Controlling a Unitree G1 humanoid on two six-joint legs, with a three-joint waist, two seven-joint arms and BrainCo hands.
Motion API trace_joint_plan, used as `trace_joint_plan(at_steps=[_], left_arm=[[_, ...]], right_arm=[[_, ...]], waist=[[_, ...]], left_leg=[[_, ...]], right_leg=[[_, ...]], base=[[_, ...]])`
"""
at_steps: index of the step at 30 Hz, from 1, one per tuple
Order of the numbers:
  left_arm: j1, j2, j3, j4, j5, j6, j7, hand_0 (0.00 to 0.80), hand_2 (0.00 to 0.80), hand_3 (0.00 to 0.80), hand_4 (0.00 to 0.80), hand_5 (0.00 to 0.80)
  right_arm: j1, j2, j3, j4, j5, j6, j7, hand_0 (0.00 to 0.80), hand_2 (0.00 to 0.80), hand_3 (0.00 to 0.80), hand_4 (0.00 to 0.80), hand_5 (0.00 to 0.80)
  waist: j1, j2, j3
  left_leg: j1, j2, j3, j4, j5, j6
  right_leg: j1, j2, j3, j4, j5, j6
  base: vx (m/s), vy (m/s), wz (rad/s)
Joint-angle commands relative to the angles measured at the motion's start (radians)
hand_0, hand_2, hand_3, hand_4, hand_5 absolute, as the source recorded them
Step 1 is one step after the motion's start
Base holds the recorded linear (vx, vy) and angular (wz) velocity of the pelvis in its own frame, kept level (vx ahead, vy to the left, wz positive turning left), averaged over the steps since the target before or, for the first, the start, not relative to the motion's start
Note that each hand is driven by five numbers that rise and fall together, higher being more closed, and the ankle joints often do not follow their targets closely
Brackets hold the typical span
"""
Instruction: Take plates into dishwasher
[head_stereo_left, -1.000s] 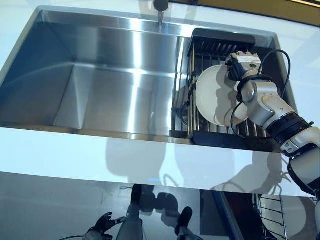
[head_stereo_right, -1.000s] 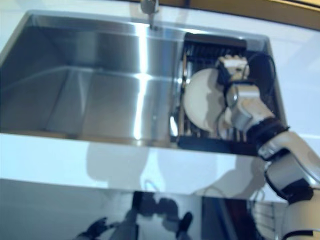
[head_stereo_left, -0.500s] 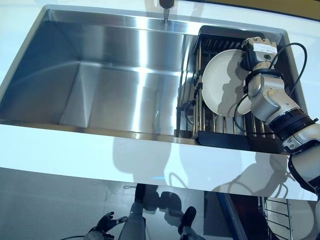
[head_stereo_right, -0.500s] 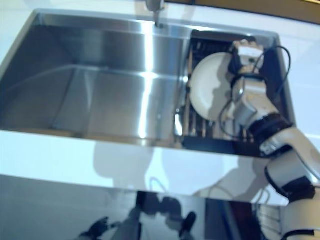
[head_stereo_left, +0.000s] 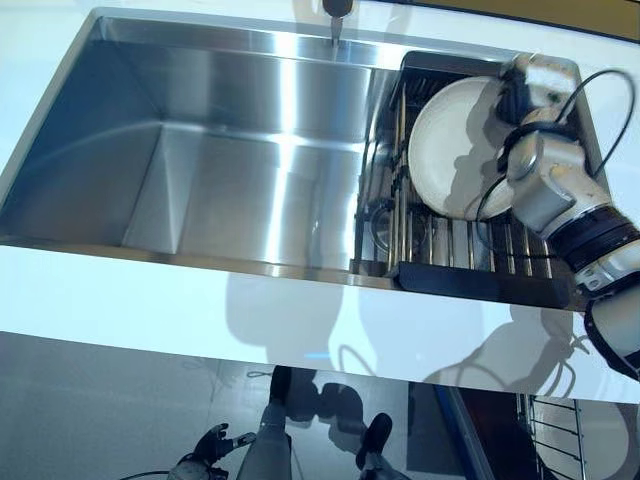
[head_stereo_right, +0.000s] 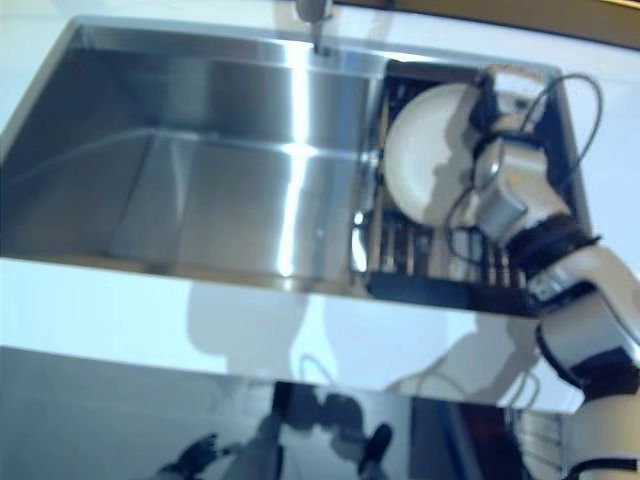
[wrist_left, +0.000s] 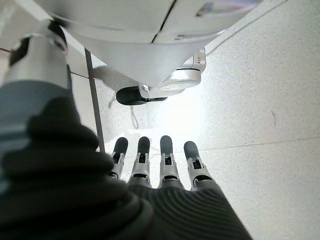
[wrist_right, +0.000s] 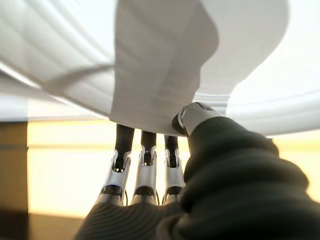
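I see the white plate (head_stereo_left: 455, 145) held face up over the far end of the black dish rack (head_stereo_left: 480, 280) in the steel sink (head_stereo_left: 200, 150), pinched at its rim between the thumb and fingers of my right hand (head_stereo_left: 528, 85). My left hand (wrist_left: 160, 170) hangs low by the floor, fingers straight and relaxed, holding nothing.

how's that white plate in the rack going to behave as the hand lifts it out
The white plate looks rigid and glazed, so probably slippery and breakable if dropped. The right hand pinches only its rim, so it may swing or slide in the grip. Held face up over the dish rack, it could catch on the bars.
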Motion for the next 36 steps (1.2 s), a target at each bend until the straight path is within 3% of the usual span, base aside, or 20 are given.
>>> trace_joint_plan(at_steps=[1,15,26,31,36], left_arm=[[0.042,-0.001,-0.062,0.017,0.013,0.010,-0.004,0.000,0.000,0.000,0.000,0.000],[0.061,0.013,-0.044,0.033,0.039,0.000,-0.006,0.000,0.000,0.000,0.000,0.000],[0.074,0.022,-0.028,0.060,0.067,-0.003,-0.006,0.000,0.000,0.000,0.000,0.000],[0.076,0.033,-0.012,0.069,0.093,0.000,-0.002,0.000,0.000,0.000,0.000,0.000],[0.076,0.035,-0.007,0.077,0.109,0.010,-0.007,0.000,0.000,0.000,0.000,0.000]], right_arm=[[-0.155,-0.085,0.030,0.032,0.022,-0.003,-0.082,0.800,0.800,0.800,0.800,0.800],[-0.118,-0.135,-0.002,0.031,0.060,-0.032,-0.088,0.800,0.800,0.800,0.800,0.800],[-0.106,-0.175,0.019,0.038,0.028,-0.054,-0.019,0.800,0.800,0.800,0.800,0.800],[-0.062,-0.224,0.017,0.050,0.020,-0.073,0.025,0.800,0.800,0.800,0.800,0.800],[0.000,-0.268,-0.005,0.073,0.007,-0.084,0.079,0.800,0.800,0.800,0.800,0.800]], waist=[[0.014,-0.024,-0.067],[0.006,-0.053,-0.103],[-0.015,-0.082,-0.156],[-0.044,-0.112,-0.197],[-0.075,-0.121,-0.240]], left_leg=[[0.070,-0.013,0.043,-0.010,-0.098,0.008],[0.107,-0.006,0.050,-0.010,-0.111,0.008],[0.154,-0.004,0.070,-0.010,-0.130,0.010],[0.197,0.007,0.098,-0.010,-0.148,0.013],[0.238,0.020,0.131,-0.010,-0.163,0.014]], right_leg=[[-0.062,-0.036,0.028,0.077,0.023,0.043],[-0.021,-0.027,0.032,0.065,0.021,0.044],[0.020,-0.015,0.053,0.047,0.021,0.045],[0.044,-0.007,0.075,0.036,0.024,0.051],[0.066,-0.006,0.095,0.024,0.028,0.058]], base=[[0.008,-0.010,0.04],[0.000,-0.002,0.00],[0.002,-0.003,0.00],[0.021,-0.040,-0.15],[0.047,-0.012,-0.26]])
